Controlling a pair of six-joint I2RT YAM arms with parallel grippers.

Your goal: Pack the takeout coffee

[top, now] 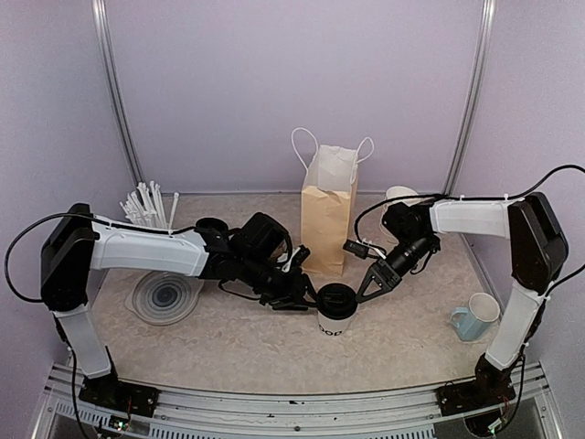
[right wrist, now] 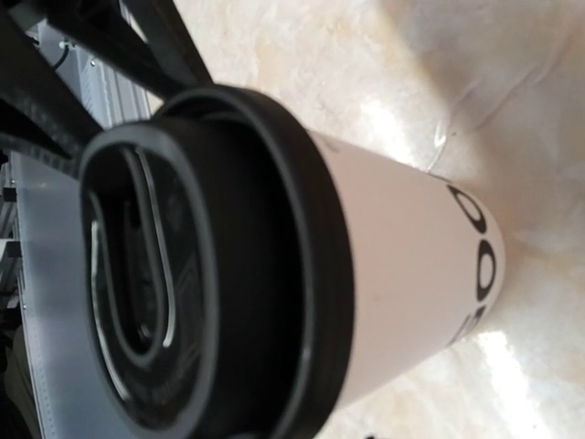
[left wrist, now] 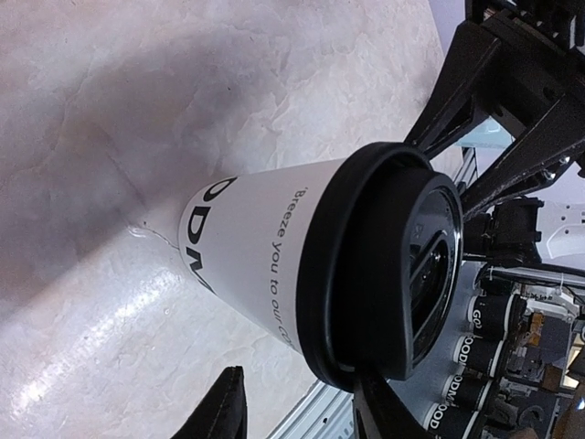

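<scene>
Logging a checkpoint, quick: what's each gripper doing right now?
Left gripper: open, at the lidded coffee cup, not gripping it.
Right gripper: open beside the same cup, holding nothing.

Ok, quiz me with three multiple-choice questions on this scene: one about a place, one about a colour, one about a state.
1. Where is the lidded cup? A in the paper bag; B on the table before the bag; C at the table's far left.
2. What colour is the mug? A red; B light blue; C black.
3. How is the bag? A upright, open; B lying flat; C folded shut.
Answers: B, it stands on the table, left claw and right claw flanking it; B, pale blue; A, mouth open, handles up.
</scene>
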